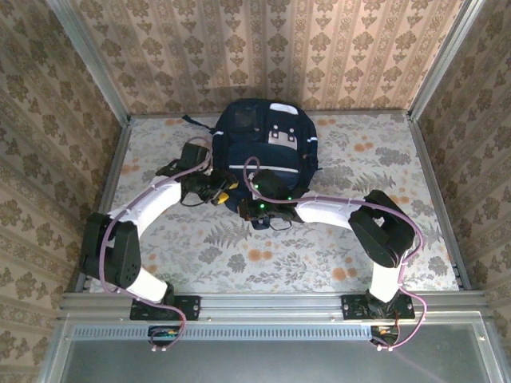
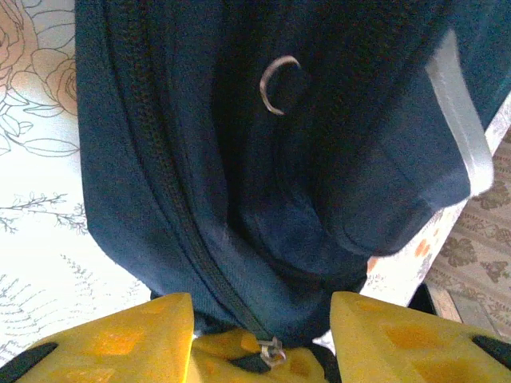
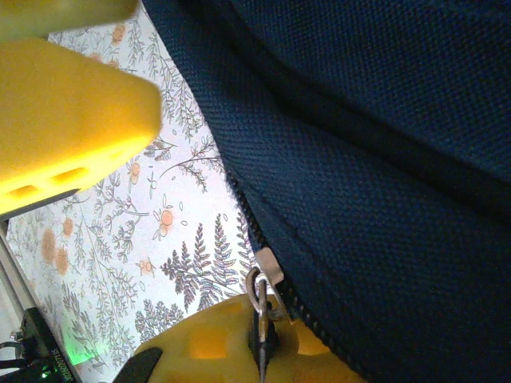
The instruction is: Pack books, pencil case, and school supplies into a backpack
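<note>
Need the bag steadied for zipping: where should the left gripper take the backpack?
Pinch the rounded bulge at the near end of the backpack, beside the zipper track, coming in from the robot's side. That fold lies between the open jaws of the left gripper, so closing should catch it.

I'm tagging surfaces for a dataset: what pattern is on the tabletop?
The tabletop is pale with grey ferns and orange flowers; clearest in the right wrist view.

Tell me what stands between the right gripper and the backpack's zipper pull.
Nothing visible does: the right gripper is open, with the zipper pull between its jaws, at the backpack's edge.
</note>
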Controlling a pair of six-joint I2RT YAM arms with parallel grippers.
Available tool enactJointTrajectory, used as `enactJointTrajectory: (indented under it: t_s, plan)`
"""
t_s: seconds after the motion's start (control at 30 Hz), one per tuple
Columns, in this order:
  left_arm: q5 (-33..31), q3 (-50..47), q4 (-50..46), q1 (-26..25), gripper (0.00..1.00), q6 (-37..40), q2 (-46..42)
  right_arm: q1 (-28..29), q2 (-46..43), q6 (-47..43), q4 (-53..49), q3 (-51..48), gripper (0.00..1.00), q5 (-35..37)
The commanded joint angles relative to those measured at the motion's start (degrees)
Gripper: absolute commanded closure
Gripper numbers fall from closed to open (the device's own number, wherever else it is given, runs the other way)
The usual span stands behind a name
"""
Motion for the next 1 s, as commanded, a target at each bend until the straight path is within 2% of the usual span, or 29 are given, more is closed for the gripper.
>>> enactJointTrajectory:
  t_s: [0.0, 0.2, 0.37, 0.67, 0.97]
  plan:
    - [1.47, 1.57, 0.07, -0.22, 0.54, -0.83, 2.13, 0.26, -1.67, -0.14, 3.01, -0.08, 1.00, 1.70]
    - [0.92, 1.59, -0.63, 0.55, 0.66, -0.29, 3.28, 0.27, -1.81, -0.16, 3.07, -0.77, 1.00, 2.23]
    - [0.93, 1.71, -0.81, 2.44, 0.99, 0.42, 3.12, 0.24, -2.50, -1.66, 0.83, -1.48, 1.00, 4.00]
    - [1.47, 1.69, -1.38, 6.82, 1.00, 1.48, 0.46, 0.02, -8.35, -5.64, -3.21, -7.74, 1.00, 9.85]
    - [2.81, 1.69, -2.34, 8.97, 1.00, 2.36, -1.09, -3.32, -13.41, -6.88, -3.93, -13.76, 1.00, 10.93]
